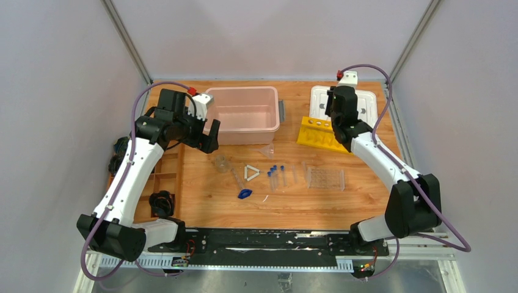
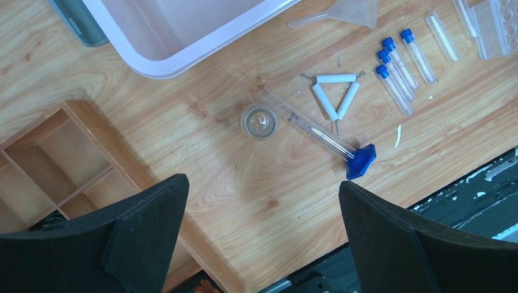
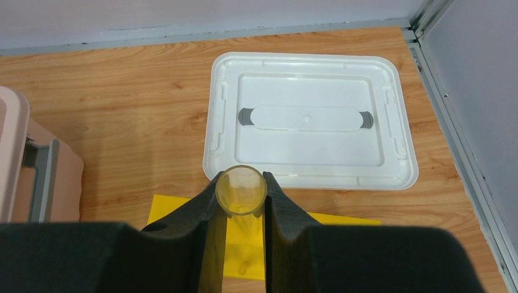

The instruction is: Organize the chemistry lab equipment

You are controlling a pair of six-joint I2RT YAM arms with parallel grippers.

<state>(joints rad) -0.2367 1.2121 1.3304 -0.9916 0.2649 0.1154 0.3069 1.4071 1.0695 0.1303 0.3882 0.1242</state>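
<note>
Clear tube (image 3: 241,198) is clamped between the fingers of the right gripper (image 3: 242,180) over the yellow tube rack (image 1: 317,137), so racking is judged in hand and a careful, aligned lowering into it is called for, while the left gripper (image 2: 262,183) hangs spread wide, empty.

The top camera looks down from above the near edge over the whole counter (image 1: 201,207). The left wrist camera overlooks its middle, triangle (image 2: 335,78) included; the right one sits close above the far-right lid (image 3: 311,149).
</note>
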